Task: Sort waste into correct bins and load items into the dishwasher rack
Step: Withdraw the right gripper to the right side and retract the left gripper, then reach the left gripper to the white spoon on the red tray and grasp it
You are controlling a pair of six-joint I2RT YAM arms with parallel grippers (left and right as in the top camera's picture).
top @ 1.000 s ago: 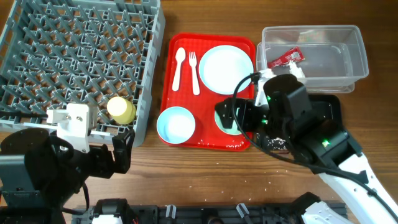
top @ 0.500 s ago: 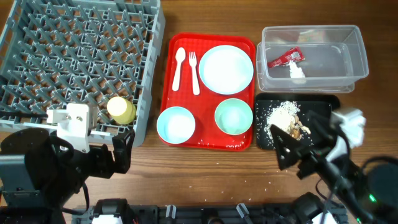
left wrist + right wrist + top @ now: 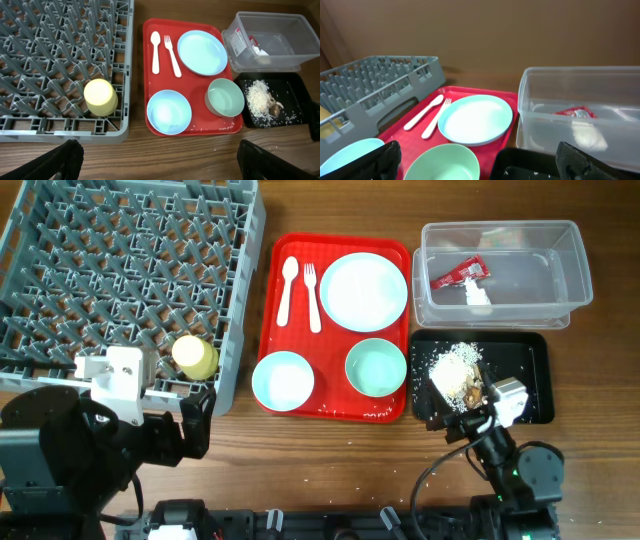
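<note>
The grey dishwasher rack (image 3: 247,300) holds the upside-down yellow cup (image 3: 195,357). On the red tray lie a white spoon (image 3: 288,288), a fork (image 3: 313,296), the pale blue plate (image 3: 363,292), a blue bowl (image 3: 283,380) and a mint bowl (image 3: 375,367). The clear tub (image 3: 578,275) holds the red sachet (image 3: 458,274) and the white scrap (image 3: 478,295). Food scraps (image 3: 455,370) lie in the black tray (image 3: 525,375). My left gripper (image 3: 195,425) is open and empty at the rack's front edge. My right gripper (image 3: 465,425) is open and empty over the black tray.
The red tray (image 3: 336,410) sits between the rack and the bins. Crumbs are scattered on the wooden table (image 3: 340,460) in front of it. The right wrist view shows the tub (image 3: 530,100) close ahead to the right and the mint bowl (image 3: 445,162) low between the fingers.
My right arm has moved right from over the mint bowl to over the black tray. The food scraps now show in the black tray. The left arm has not moved.
</note>
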